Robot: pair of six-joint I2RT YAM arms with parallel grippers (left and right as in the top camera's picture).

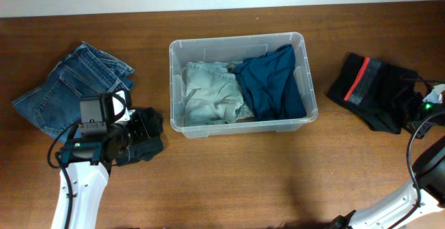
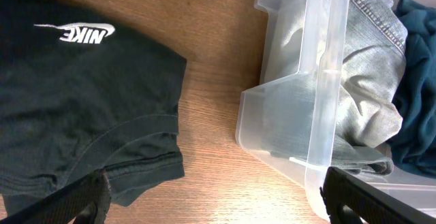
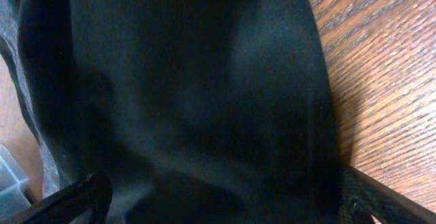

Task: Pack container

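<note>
Two in container (image 1: 240, 127): pale denim (image 1: 208, 93), teal garment (image 1: 272, 83)

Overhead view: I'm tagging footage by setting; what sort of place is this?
Probably a robot clothes-packing workbench: brown wooden table, clear rectangular plastic container holding garments, folded blue denim jeans beside it.

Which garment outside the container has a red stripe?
The black garment right of the container; the jeans and the black Nike shirt, both left of it, show no red.
</note>
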